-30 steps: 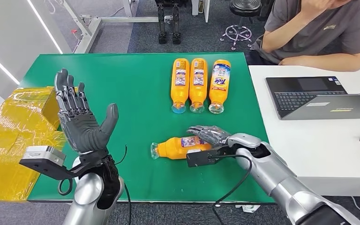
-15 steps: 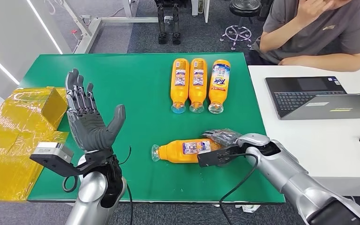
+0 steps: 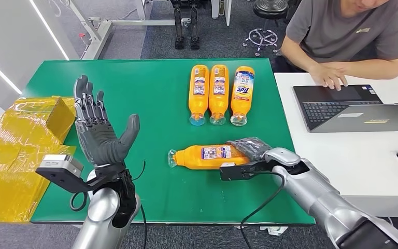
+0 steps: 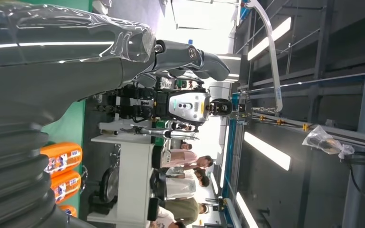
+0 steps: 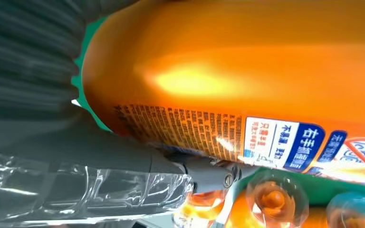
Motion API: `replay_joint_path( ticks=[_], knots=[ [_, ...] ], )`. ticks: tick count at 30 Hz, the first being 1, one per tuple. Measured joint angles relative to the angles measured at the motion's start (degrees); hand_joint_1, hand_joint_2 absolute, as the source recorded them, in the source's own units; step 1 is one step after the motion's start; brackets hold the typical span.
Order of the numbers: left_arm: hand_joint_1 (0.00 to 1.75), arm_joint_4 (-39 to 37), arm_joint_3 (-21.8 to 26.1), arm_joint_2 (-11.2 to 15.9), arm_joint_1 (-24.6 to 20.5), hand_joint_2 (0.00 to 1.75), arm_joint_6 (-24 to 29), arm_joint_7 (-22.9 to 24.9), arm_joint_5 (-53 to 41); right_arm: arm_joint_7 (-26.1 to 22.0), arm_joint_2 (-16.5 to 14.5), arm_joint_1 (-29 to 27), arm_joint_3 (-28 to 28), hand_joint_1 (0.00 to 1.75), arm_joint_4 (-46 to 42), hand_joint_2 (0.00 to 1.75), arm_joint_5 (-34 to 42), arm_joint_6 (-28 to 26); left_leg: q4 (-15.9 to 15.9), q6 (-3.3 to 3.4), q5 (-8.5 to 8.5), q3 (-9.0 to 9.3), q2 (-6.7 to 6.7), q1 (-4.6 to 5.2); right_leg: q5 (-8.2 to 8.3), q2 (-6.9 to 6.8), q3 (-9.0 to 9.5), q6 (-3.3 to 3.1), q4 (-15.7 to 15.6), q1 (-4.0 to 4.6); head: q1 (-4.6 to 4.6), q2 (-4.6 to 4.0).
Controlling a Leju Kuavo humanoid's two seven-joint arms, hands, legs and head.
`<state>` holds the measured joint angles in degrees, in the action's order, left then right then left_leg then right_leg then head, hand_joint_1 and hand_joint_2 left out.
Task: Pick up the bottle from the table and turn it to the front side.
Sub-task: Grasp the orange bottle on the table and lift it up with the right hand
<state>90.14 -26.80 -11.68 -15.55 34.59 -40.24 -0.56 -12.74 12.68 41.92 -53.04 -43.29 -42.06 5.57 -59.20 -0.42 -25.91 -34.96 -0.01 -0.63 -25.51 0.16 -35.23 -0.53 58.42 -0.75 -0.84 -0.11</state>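
An orange bottle [image 3: 207, 156] lies on its side on the green table [image 3: 145, 93], clear cap toward my left, its back label with small print facing up. My right hand [image 3: 251, 149] grips its base end, fingers draped over the top. Close up in the right wrist view, the bottle [image 5: 247, 71] sits against my palm with the fingers along it. My left hand [image 3: 99, 132] is raised above the table's near left part, palm open and fingers spread, holding nothing; the left wrist view shows its grey fingers [image 4: 190, 54].
Three more orange bottles [image 3: 219, 93] lie side by side at the table's far middle. A yellow wrapped box [image 3: 15, 150] sits at the left. A person sits at a white table [image 3: 352, 166] on the right, one hand on a laptop [image 3: 352, 106].
My right hand and the bottle have shifted a little away from me and to the right. The person's hand came down from the face onto the laptop. My left hand moved slightly right.
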Motion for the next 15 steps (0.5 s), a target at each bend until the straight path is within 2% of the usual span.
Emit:
replay_joint_path(
  ticks=[5, 8, 11, 15],
  knots=[
    [0.0, 0.01, 0.0, 0.0, 0.02, 1.75, 0.71, 0.0, -0.35, 1.03, -1.24, -2.77, 1.05, 1.75, -0.47, 1.75, -0.11, -8.65, 0.01, 0.0, 0.0, -0.02, -0.01, -0.02, -0.01, -0.01, -0.01, 0.0, 0.01, 0.01, -0.01, 0.0],
    [0.0, 0.05, 0.0, 0.02, 0.32, 1.75, 1.88, 0.0, -0.75, 0.5, -2.73, -6.0, 3.74, 1.75, -2.65, 1.75, 1.31, -18.2, 0.02, -0.01, -0.01, -0.04, -0.01, -0.03, -0.02, 0.0, -0.03, -0.01, 0.02, 0.01, 0.0, 0.0],
    [0.0, 0.07, 0.0, 0.01, 0.62, 1.75, 2.67, 0.0, -0.96, -1.04, -4.86, -9.85, 8.08, 1.75, -6.46, 1.75, 4.29, -26.52, 0.03, -0.01, -0.01, -0.05, -0.02, -0.03, -0.05, -0.02, -0.06, 0.0, 0.02, 0.02, -0.01, 0.0],
    [0.0, 0.07, -0.01, -0.01, 0.66, 1.75, 3.69, 0.0, -0.99, -5.3, -7.78, -16.2, 13.63, 1.75, -12.97, 1.75, 9.84, -33.63, 0.06, -0.01, -0.01, -0.1, -0.22, -0.03, -0.1, -0.2, -0.05, 0.03, 0.02, 0.04, -0.01, 0.0]
  ],
)
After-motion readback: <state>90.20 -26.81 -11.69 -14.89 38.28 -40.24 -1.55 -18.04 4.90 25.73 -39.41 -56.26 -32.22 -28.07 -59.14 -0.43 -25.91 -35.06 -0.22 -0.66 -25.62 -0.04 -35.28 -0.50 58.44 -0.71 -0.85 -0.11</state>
